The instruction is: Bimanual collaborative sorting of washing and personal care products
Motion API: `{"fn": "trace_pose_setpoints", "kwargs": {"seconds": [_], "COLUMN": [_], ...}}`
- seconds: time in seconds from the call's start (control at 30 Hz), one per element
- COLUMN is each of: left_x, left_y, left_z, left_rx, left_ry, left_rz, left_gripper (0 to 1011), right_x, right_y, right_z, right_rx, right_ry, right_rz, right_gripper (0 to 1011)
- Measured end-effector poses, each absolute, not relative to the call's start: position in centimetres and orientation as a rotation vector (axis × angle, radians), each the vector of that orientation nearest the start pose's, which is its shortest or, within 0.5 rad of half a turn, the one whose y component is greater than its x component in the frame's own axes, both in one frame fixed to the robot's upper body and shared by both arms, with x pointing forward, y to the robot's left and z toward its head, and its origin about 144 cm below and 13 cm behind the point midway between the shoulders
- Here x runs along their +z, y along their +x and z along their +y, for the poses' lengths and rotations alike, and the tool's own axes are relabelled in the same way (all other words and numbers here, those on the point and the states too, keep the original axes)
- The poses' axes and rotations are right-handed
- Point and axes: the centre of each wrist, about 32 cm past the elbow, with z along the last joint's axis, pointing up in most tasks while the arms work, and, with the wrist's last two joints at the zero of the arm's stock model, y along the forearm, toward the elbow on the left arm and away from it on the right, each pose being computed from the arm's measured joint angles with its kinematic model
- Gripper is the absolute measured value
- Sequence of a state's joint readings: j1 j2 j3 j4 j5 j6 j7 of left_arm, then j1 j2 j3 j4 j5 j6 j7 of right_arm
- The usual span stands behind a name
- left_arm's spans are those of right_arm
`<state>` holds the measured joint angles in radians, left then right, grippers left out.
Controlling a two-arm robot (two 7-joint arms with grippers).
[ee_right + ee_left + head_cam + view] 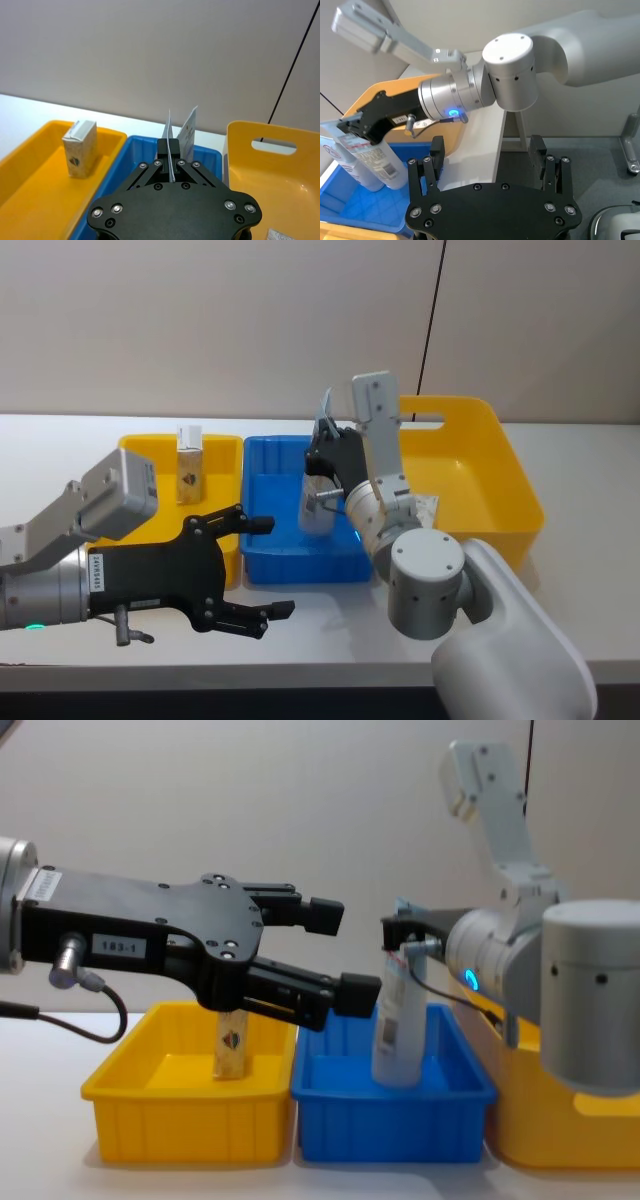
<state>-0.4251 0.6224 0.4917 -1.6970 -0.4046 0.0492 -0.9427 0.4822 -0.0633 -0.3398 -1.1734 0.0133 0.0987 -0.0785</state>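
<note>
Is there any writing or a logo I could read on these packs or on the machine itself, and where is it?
"183-1": white sticker on the left arm, behind the left tool.
Blue diamond logo, no readable words: slim tan carton in the small yellow bin.
Fine print and a red round sign, too small to read: pale pouch held by the right tool over the blue bin.

A plain beige wall (200, 320) rises behind the white surface (60, 435); a thin dark cable (432, 315) runs down it.
</note>
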Motion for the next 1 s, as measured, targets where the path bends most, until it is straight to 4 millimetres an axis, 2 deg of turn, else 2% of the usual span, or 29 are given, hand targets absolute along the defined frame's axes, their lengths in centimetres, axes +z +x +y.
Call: {"fn": "trace_pose_setpoints", "kwargs": {"seconds": [0.43, 0.77, 1.0], "left_x": [128.6, 128.6, 128.6], "left_y": [51.8, 51.8, 51.8], "left_z": [25.3, 25.3, 25.3], "left_rx": [0.187, 0.187, 0.187], "left_ry": [0.205, 0.204, 0.204], "left_rz": [-0.311, -0.311, -0.311], "left_gripper": [1001, 1001, 1001], "right_x": [124.4, 127.6, 129.0], "right_y": [56.9, 57.1, 57.5], "right_z": [-11.0, -13.4, -15.3], "right_rx": [-1.309, -1.356, -1.408], "right_ry": [0.059, 0.16, 0.199], "right_rz": [-0.06, -0.086, -0.108], "right_gripper": [0, 0, 0]}}
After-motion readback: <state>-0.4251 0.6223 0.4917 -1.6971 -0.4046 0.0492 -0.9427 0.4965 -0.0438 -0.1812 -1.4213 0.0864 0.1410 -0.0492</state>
